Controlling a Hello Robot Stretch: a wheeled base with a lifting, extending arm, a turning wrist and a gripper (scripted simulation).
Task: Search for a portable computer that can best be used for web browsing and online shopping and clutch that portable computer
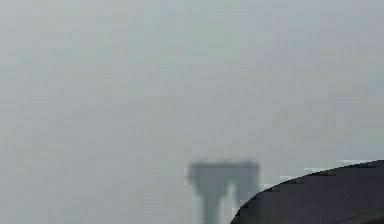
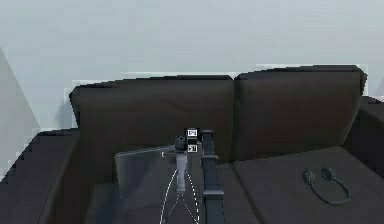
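Soft, even light (rather flat), faint shadows

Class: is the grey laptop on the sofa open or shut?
Likely open: the laptop stands as a grey upright panel on the sofa, like a raised lid.

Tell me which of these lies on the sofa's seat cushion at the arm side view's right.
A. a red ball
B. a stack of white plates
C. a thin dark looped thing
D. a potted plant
C: a thin dark looped thing lies on the seat cushion of the dark sofa there.
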